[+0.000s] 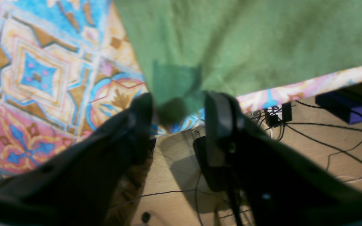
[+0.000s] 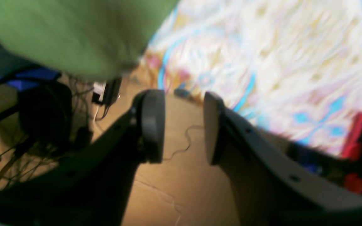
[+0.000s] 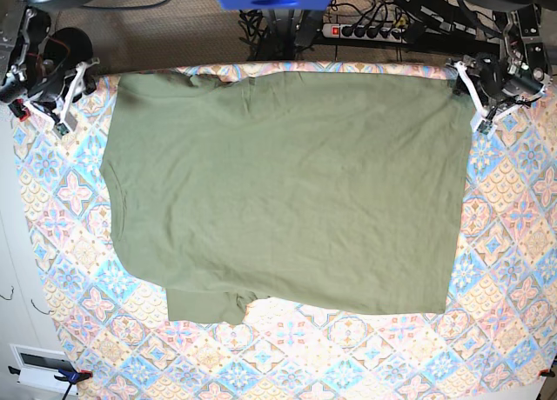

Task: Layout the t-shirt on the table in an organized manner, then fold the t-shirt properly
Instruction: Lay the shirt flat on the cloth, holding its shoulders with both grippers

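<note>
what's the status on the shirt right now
Both end effectors open, left and right, at the table's far edge. T-shirt spread flat, unfolded. Nothing in the way.

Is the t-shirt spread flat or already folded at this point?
Mostly spread: in the base view the t-shirt lies open across the table, with one sleeve sticking out at the near edge.

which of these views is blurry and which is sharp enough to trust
Right wrist view: heavily smeared, the patterned cloth-covered table washed out to pale streaks, the olive-green cotton t-shirt soft. Left wrist view: mildly soft, tile pattern readable, dark hand in shadow. Base view: sharpest, evenly lit, shirt wrinkles clear.
</note>
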{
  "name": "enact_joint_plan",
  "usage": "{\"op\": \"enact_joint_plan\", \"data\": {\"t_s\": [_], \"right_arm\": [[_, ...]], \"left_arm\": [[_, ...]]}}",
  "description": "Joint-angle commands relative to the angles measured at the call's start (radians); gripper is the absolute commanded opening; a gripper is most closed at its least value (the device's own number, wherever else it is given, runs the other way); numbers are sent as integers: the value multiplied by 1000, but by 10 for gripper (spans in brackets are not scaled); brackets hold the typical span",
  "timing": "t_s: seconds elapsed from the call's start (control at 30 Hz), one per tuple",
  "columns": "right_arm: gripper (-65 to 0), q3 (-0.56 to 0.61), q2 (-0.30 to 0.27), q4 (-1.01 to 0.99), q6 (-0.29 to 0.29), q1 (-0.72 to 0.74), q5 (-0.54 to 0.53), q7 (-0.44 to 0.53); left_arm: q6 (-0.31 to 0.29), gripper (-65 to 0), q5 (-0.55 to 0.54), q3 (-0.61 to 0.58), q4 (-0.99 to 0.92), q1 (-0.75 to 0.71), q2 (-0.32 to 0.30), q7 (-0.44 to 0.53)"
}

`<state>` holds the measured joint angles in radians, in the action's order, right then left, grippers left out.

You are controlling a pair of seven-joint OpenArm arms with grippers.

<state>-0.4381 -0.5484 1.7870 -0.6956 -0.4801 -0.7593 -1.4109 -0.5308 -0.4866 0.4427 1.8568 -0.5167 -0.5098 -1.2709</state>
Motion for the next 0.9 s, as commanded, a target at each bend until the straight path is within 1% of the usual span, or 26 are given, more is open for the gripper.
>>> {"op": "enact_joint_plan", "data": {"t_s": [0.0, 0.07, 0.1, 0.17, 0.23, 0.33, 0.43, 0.5, 0.53, 0.6, 0.73, 0.8, 0.87], "right_arm": [[-447, 6, -22, 17, -3, 7, -13, 15], [-449, 38, -22, 18, -3, 7, -13, 15], [-449, 52, -22, 18, -3, 7, -13, 29], [-449, 91, -22, 18, -3, 7, -12, 94], [-450, 135, -22, 18, -3, 7, -10, 172], [-450, 173, -25, 18, -3, 11, -10, 223], [-450, 180, -25, 18, -3, 11, -10, 227], [-450, 180, -25, 18, -3, 11, -9, 229], [-450, 180, -25, 18, -3, 13, -9, 229], [-450, 180, -25, 18, -3, 13, -9, 229], [-450, 178, -25, 18, -3, 13, -9, 230], [-450, 177, -25, 18, -3, 13, -9, 230], [-450, 175, -25, 18, -3, 13, -9, 230]], "left_arm": [[1, -357, -2, 9, 13, -3, -6, 7], [1, -371, -2, 11, 13, -3, 1, 7], [1, -379, -2, 11, 13, -4, 1, 7], [1, -389, -1, 14, 13, -9, 1, 7], [1, -392, -2, 55, 13, -29, 3, 10], [1, -385, -2, 135, 13, -29, 33, 10], [1, -384, -2, 202, 13, -26, 46, 12], [1, -384, -2, 247, -6, -16, 72, 12], [1, -384, -2, 259, -24, 13, 79, 12], [1, -384, 4, 264, -84, 54, 86, 10], [1, -384, -2, 265, -265, 117, 86, 10], [1, -384, -2, 261, -302, 134, 89, 12], [1, -384, -17, 259, -306, 137, 107, 12]]}}
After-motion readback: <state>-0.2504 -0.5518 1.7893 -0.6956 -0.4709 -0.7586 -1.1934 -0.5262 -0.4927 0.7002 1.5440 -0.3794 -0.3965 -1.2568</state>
